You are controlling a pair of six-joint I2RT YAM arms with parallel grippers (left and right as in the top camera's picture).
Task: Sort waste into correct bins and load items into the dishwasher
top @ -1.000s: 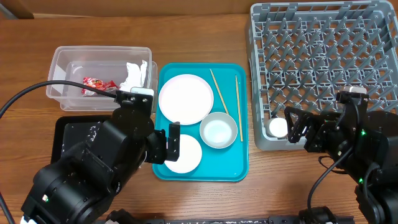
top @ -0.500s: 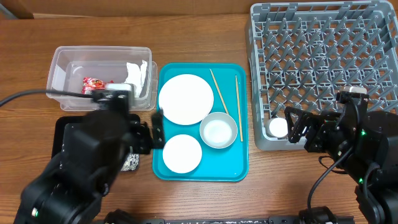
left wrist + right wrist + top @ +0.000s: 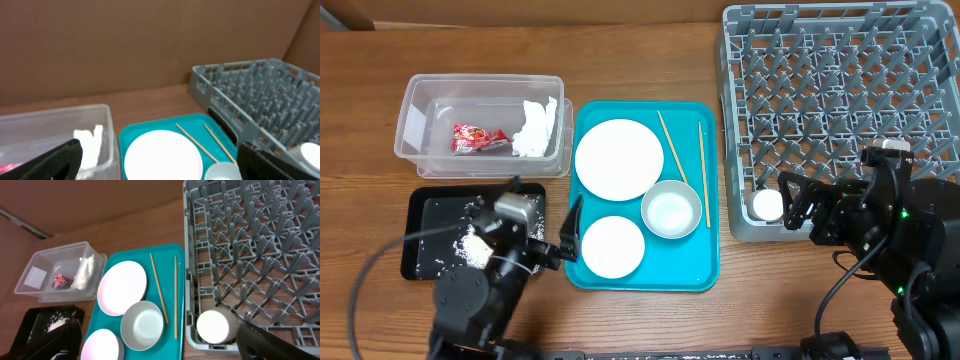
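The red wrapper (image 3: pixel 480 138) and white napkin (image 3: pixel 535 128) lie in the clear tub (image 3: pixel 415 95). Rice (image 3: pixel 472 246) is scattered on the black tray (image 3: pixel 425 215). On the teal tray (image 3: pixel 705 270) sit the large plate (image 3: pixel 618 158), the small dish (image 3: pixel 612 246), the grey bowl (image 3: pixel 671 210) and two chopsticks (image 3: pixel 672 155). A white cup (image 3: pixel 767 205) stands in the near-left corner of the grey rack (image 3: pixel 850 90). My left gripper (image 3: pixel 548 205) hangs open between black tray and teal tray, holding nothing. Beside the cup, my right gripper (image 3: pixel 800 212) is open and empty.
The wooden table (image 3: pixel 650 50) runs behind the tub and trays. A brown cardboard wall (image 3: pixel 150 40) closes off the back. The rack fills the back right corner; its left wall (image 3: pixel 192 305) stands next to the teal tray's right edge.
My left arm has drawn back from the tub toward the front edge and now hangs high by the black tray, uncovering the small dish. The right arm has not moved.
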